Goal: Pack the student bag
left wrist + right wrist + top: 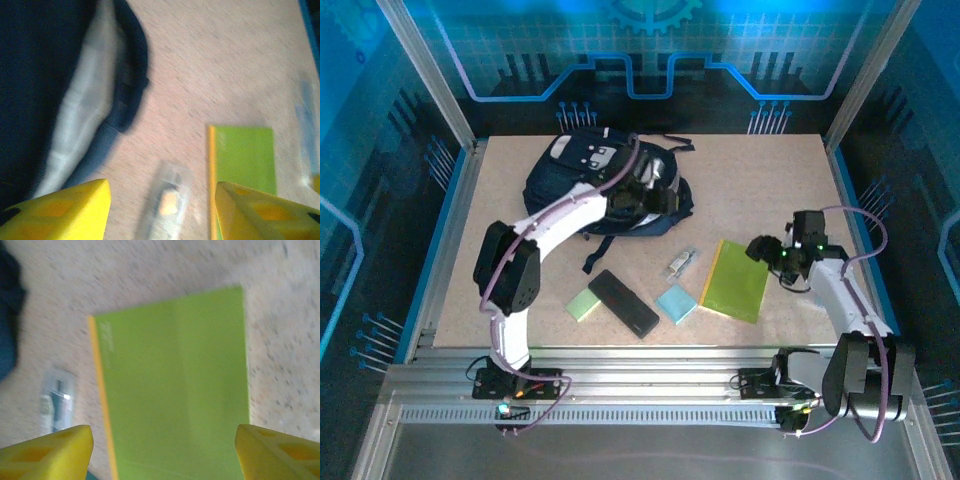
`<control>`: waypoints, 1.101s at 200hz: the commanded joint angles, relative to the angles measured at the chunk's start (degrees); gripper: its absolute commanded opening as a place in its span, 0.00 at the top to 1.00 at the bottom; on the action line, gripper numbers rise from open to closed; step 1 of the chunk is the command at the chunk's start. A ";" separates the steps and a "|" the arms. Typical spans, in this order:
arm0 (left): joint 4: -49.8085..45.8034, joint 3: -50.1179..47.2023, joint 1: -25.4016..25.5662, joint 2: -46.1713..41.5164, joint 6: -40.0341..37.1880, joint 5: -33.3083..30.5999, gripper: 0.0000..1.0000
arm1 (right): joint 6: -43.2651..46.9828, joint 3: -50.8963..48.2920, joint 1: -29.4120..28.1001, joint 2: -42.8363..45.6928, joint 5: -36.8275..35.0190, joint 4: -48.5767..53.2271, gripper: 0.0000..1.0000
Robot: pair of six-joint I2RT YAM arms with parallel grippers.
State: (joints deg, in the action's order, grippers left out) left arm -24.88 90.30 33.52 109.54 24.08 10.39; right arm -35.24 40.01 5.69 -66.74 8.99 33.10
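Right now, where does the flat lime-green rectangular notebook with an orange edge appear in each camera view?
Top external: the lime-green notebook lies right of the middle, slightly below centre.
Left wrist: the notebook is at lower right.
Right wrist: the notebook covers the centre and bottom.
Shared landmark: a small clear plastic packet lies left of it in every view.

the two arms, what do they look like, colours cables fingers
Both the left arm and right arm have white shells, black joint housings and a purplish cable looped alongside. Green lights glow by the arms' bases. The left end effector and right end effector carry blocky yellow fingers with faint square markings.
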 commanded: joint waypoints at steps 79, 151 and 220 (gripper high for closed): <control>8.01 -10.45 17.04 4.26 11.26 7.92 0.76 | -2.40 -14.60 1.11 1.57 2.34 -7.44 0.31; -2.05 1.03 18.69 15.57 6.39 4.14 0.73 | -1.94 -16.70 1.16 4.58 6.75 -11.82 0.54; -6.67 3.64 18.69 21.13 5.31 2.62 0.72 | -4.02 -15.51 1.09 4.74 17.35 -16.43 0.60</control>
State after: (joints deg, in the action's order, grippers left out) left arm -28.36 93.51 52.14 126.67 30.92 13.93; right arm -37.95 23.94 6.57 -64.58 18.44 19.53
